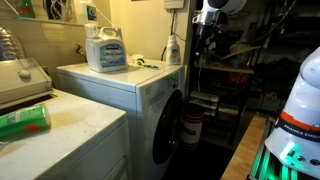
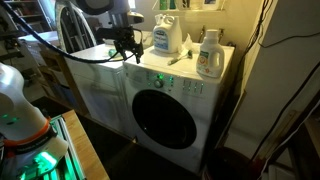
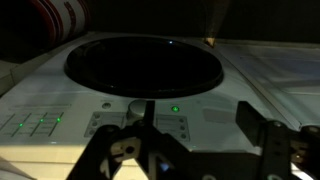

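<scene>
My gripper [image 3: 193,120] is open and empty. In the wrist view its two dark fingers frame the control panel of a white front-load machine, where a green light [image 3: 175,109] glows, and the round dark door [image 3: 145,65] lies beyond. In an exterior view the gripper [image 2: 125,47] hangs just above the top front edge of that machine [image 2: 190,80], near its left corner, touching nothing that I can see. A large detergent jug with a blue label [image 2: 165,38] and a smaller white bottle [image 2: 209,56] stand on the machine's top, apart from the gripper.
A dryer stands beside the machine with a green can [image 1: 25,122] lying on its top. A red and white can [image 1: 190,128] sits on the floor by the door. Dark shelving [image 1: 235,70] stands close by. A white robot base with green lights [image 2: 15,100] shows in both exterior views.
</scene>
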Action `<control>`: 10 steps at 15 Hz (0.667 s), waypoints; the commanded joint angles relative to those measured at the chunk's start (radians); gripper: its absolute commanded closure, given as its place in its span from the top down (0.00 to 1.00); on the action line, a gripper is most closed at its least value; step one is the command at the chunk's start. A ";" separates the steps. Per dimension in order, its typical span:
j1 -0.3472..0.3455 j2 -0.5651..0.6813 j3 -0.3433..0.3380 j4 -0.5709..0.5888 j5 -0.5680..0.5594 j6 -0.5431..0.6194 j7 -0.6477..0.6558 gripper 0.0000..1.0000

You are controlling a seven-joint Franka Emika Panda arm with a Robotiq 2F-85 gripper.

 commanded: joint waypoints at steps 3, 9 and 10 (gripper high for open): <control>-0.014 -0.356 -0.102 -0.197 -0.043 -0.145 0.099 1.00; -0.005 -0.429 -0.157 -0.217 -0.048 -0.134 0.123 1.00; -0.005 -0.446 -0.157 -0.227 -0.048 -0.134 0.126 1.00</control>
